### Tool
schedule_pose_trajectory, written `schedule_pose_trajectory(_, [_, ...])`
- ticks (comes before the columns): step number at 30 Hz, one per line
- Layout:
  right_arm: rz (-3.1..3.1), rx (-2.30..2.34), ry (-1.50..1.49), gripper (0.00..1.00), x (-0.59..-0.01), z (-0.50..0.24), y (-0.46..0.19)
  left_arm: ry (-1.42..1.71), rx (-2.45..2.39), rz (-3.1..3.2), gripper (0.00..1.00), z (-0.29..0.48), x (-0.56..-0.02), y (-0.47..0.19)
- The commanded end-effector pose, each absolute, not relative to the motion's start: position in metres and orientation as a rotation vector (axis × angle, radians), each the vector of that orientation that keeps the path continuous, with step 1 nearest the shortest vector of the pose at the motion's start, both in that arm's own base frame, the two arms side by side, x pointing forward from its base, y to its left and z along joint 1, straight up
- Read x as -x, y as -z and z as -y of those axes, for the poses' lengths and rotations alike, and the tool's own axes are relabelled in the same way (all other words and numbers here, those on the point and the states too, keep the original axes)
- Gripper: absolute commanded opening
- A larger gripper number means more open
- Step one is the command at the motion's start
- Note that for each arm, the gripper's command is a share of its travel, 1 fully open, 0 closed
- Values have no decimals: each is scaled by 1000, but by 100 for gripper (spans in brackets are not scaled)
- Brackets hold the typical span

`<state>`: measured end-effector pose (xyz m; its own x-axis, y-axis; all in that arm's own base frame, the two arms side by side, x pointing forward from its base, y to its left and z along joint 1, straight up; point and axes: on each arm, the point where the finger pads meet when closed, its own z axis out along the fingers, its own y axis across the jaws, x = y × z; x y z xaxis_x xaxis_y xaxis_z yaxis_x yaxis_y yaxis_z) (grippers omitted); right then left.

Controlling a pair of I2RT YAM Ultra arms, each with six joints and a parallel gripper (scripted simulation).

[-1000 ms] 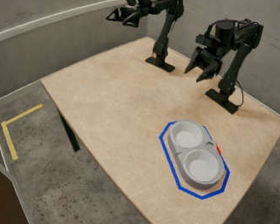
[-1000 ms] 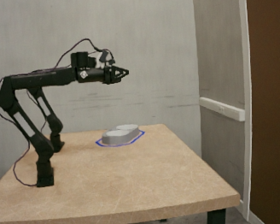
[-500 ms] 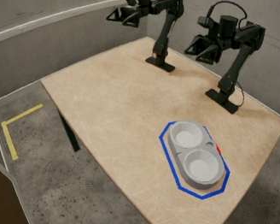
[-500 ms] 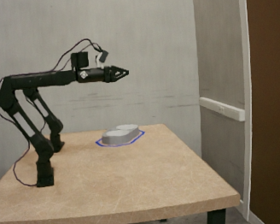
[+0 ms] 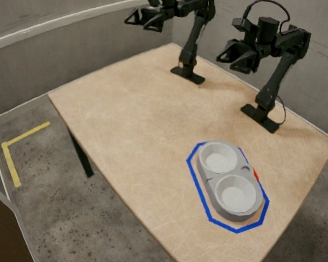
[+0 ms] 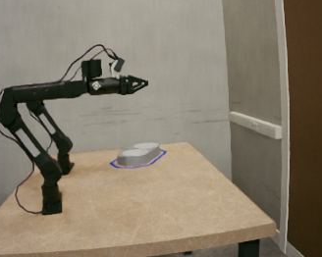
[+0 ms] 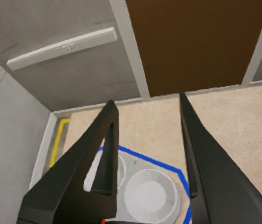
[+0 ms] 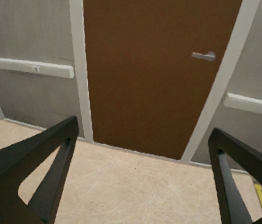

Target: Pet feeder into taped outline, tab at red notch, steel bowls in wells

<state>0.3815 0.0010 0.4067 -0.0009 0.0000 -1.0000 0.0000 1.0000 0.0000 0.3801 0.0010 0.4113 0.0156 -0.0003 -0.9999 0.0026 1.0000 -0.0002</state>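
The grey pet feeder (image 5: 229,177) lies inside the blue taped outline (image 5: 205,208) near the table's front right corner. Its two steel bowls (image 5: 218,158) (image 5: 235,193) sit in the wells and look level. The handle tab (image 5: 247,170) is beside the red notch (image 5: 255,174). My left gripper (image 5: 237,57) hangs high above the table, behind the feeder, with its fingers apart and nothing between them. The left wrist view (image 7: 146,102) shows a bowl (image 7: 150,197) and blue tape far below. My right gripper (image 5: 144,19) is open and empty, high at the back; its fingers are wide apart in the right wrist view (image 8: 142,128).
Both arm bases stand along the table's far right edge (image 5: 261,112) (image 5: 188,73). Yellow tape (image 5: 16,147) marks the floor to the left of the table. A brown door (image 8: 160,53) is in the wall ahead of the right gripper.
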Motion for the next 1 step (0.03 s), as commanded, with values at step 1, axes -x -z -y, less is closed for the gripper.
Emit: schedule_pose_trajectory(1, [-1521,-3,-9,100,-376,-1,-428,-14,4,-1492,47,-4,-371,-438])
